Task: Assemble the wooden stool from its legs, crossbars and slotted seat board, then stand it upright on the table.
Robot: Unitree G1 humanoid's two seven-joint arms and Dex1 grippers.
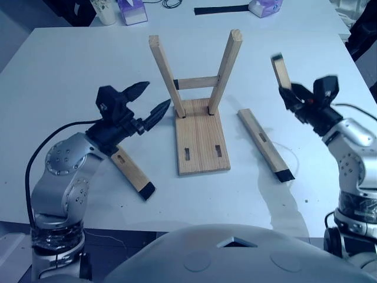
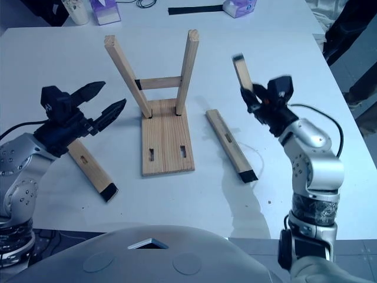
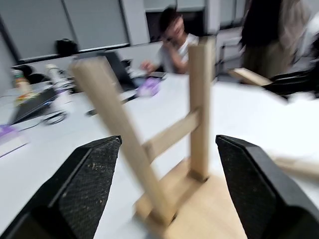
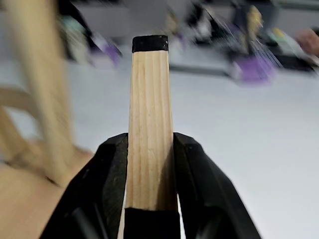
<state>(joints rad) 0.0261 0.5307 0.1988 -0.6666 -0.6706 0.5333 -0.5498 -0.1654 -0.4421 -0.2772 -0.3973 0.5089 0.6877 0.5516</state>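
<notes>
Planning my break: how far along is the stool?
Done: two legs and a crossbar stand in the board. In hand: the right claw grips a short stick; the left claw is open. Left: two loose legs lie on the table, two slots are empty, stool not yet upright.

Setting: office or meeting room. Evidence:
- large white tables (image 1: 53, 76)
- laptop (image 3: 30, 102) with a loose cable (image 3: 55, 117) beside it
- purple tissue boxes (image 1: 132, 10)
- patterned paper cup (image 1: 107, 12)
- black bag (image 3: 66, 46) on a far desk
- grey panelled wall (image 3: 65, 22) behind
</notes>
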